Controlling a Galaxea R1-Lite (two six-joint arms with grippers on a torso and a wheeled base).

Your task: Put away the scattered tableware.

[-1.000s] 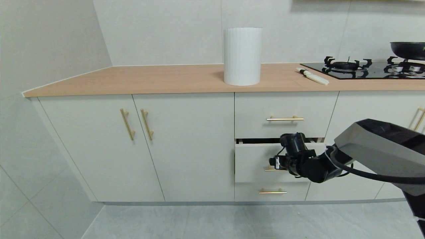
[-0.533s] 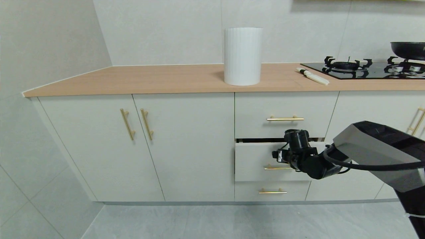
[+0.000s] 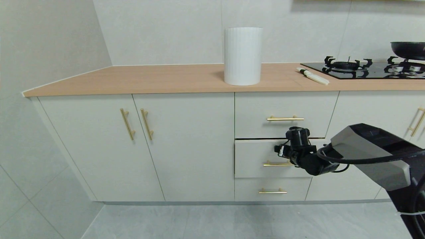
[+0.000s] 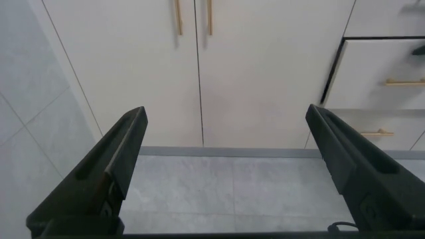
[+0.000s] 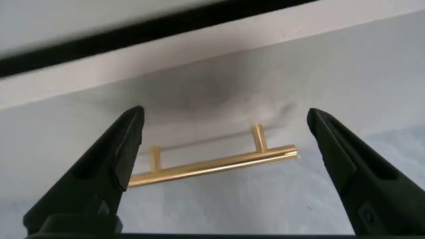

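Observation:
A pale utensil with a dark tip (image 3: 312,76) lies on the wooden countertop (image 3: 149,79) beside the hob. A tall white ribbed holder (image 3: 242,56) stands at the counter's middle. My right gripper (image 3: 281,153) is open against the front of the middle drawer (image 3: 252,156), just above its gold handle (image 3: 275,163). In the right wrist view the open gripper (image 5: 224,126) frames that handle (image 5: 212,162), with a thin dark gap along the drawer's upper edge. My left gripper (image 4: 226,116) hangs open, low above the floor, facing the cabinet doors (image 4: 265,73).
A black gas hob (image 3: 365,68) with a dark pan (image 3: 408,49) sits at the counter's right end. Drawers lie above (image 3: 285,113) and below (image 3: 272,191) the middle one. Double doors (image 3: 136,146) are to the left, with grey floor (image 3: 199,222) in front.
The middle drawer has slid inward from partly open to almost flush. My right gripper has moved toward the cabinet along with it.

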